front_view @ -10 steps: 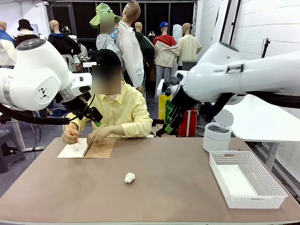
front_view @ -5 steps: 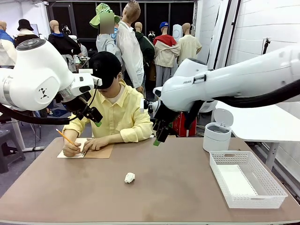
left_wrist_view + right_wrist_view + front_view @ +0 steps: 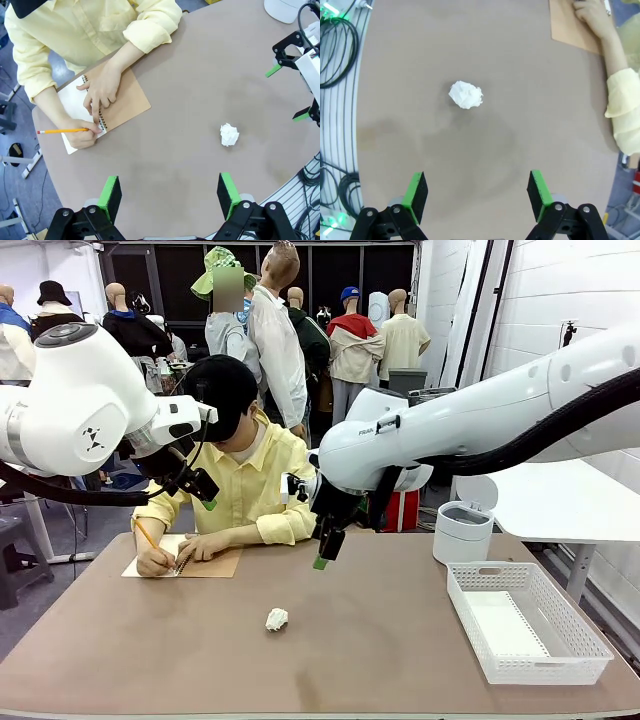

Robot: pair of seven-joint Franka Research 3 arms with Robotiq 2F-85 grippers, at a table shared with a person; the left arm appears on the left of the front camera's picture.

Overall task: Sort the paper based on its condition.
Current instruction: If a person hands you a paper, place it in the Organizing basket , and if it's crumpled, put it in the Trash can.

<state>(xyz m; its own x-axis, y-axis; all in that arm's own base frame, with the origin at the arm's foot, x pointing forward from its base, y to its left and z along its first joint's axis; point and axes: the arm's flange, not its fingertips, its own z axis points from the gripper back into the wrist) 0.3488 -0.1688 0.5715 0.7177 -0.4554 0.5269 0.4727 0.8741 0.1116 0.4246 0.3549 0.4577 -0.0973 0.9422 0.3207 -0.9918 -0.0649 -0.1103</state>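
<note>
Swung leftward, right gripper [image 3: 322, 548] hangs wide open, empty, at frame centre; crumpled paper [image 3: 276, 619] lies just below-left, farther from left gripper [image 3: 170, 192].

Robotics lab
Left arm [image 3: 75, 405] and right arm [image 3: 470, 420] are hanging over the table [image 3: 380, 650]; cables [image 3: 335, 45] are lying coiled beside it.

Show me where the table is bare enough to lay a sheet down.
Widest bare patch: mid-table, between the crumpled paper ball and the white basket. Also bare: the near-left stretch in front of the notebook. Crowded: the far-left edge, where the person's hands rest on the notebook, and the right side, with basket and bin.
</note>
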